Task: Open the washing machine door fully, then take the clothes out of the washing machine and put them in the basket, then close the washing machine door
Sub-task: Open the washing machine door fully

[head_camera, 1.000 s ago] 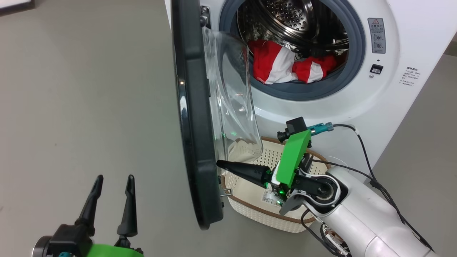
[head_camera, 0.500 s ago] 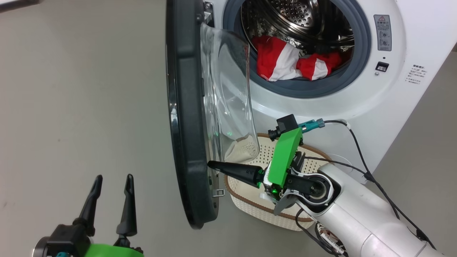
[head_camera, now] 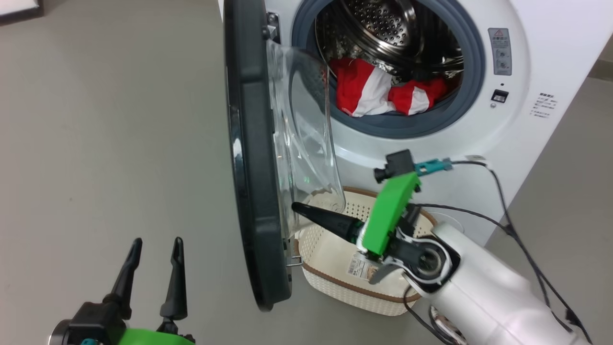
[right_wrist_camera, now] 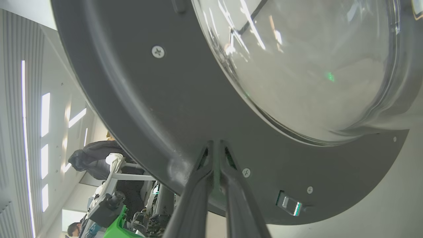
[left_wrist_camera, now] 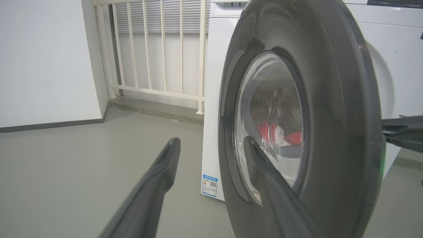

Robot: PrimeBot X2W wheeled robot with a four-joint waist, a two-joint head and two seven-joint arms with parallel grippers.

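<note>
Closely, right fingers, tips beside door inner rim

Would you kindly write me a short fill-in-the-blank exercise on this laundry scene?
The clothes lie in the steel ____.
The basket holds ____ clothes.
The right gripper has its tips close to the inner side of the ____.
The left gripper has its jaws ____.
Missing: drum; no; door; open.

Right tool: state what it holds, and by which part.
Nothing is held. The right tool, fingers nearly together, only has its tips close to the dark inner rim of the washing machine door.
</note>
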